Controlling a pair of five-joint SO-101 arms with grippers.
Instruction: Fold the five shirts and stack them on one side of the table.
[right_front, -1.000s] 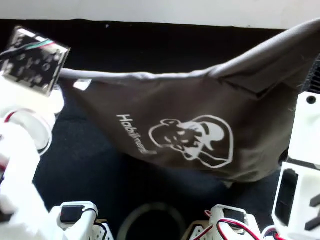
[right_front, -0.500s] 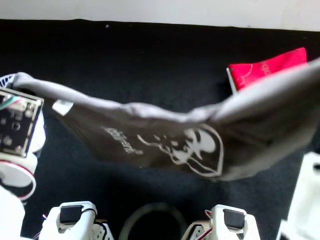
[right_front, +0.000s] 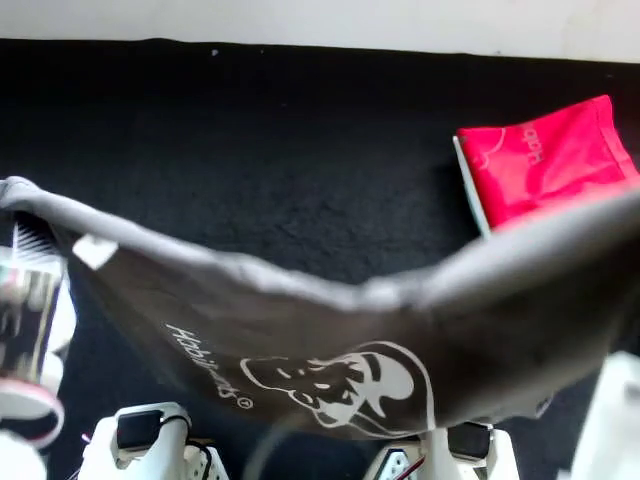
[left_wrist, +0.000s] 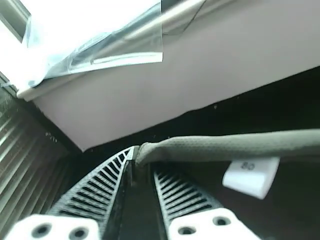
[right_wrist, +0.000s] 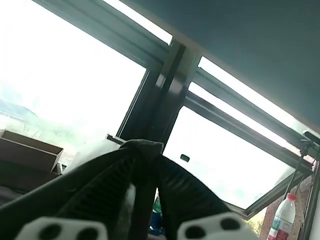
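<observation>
A black-covered table (right_front: 300, 130) is stretching across the high view, with a pale wall running along its far edge. Above it, a grey shirt (right_front: 300, 320) is hanging in the air, spread wide between the two arms. Its top hem is sagging in a shallow curve from the left side of the table up toward the right, and its body is drooping over the near edge in front of the arm bases. A white print (right_front: 340, 385) of a cartoon figure and lettering is facing the camera. A red shirt (right_front: 545, 160), folded into a flat rectangle, is lying on the table's far right side, its near edge hiding behind the raised grey cloth. The left arm (right_front: 30, 320) is standing at the table's left edge, just below the shirt's corner. The left gripper (left_wrist: 136, 157) is pinching that corner, its ribbed jaws sitting narrow on the rolled grey hem, which is running taut away from the tips. The right gripper (right_wrist: 145, 150) is pointing up toward a window, its jaws sitting close together on a fold of grey cloth that is poking out between the tips. A small white label (left_wrist: 250, 175) is dangling from the hem just beside the left gripper.
</observation>
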